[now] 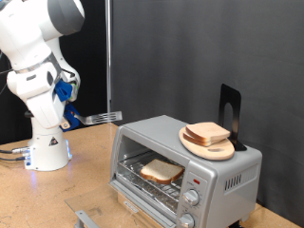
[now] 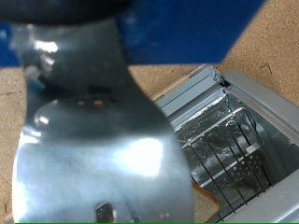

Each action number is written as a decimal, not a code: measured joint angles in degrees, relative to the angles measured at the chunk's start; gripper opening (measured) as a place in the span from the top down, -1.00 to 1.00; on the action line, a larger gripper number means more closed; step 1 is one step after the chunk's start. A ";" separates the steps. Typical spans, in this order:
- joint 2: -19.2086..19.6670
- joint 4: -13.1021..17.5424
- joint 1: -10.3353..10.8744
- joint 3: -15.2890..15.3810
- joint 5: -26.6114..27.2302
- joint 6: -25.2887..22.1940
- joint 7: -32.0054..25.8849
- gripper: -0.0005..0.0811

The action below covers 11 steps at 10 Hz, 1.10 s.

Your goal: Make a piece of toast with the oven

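The silver-grey oven [image 1: 223,176] stands at the exterior view's lower right with its door folded down. One pale slice, the piece of toast [image 1: 162,171], lies on the wire rack inside. My gripper [image 1: 72,103], with blue parts, hangs to the exterior view's left of the oven, above the table. A flat metal spatula blade [image 1: 106,118] sticks out from it towards the oven's top left corner and stays apart from it. In the wrist view the shiny blade [image 2: 103,149] fills the middle. Beyond it are the oven's rack [image 2: 238,163] and a toast edge [image 2: 211,202].
A round wooden plate [image 1: 220,151] with a pile of like slices [image 1: 206,133] sits on the oven's roof, with a black stand [image 1: 230,109] behind it. The robot's white base [image 1: 46,147] stands on the wooden table [image 1: 66,195]. The grey handle of the oven's open door is at the front.
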 joint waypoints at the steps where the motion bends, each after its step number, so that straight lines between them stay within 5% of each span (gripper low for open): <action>1: 0.01 -0.02 0.09 0.06 1.24 -0.25 0.00 0.34; 3: -0.40 0.74 1.16 0.44 8.57 -3.66 0.00 0.34; 6: -2.73 1.06 3.39 2.50 12.83 -7.90 0.19 0.34; 11: -8.19 -0.73 6.37 9.66 15.09 -5.03 9.27 0.34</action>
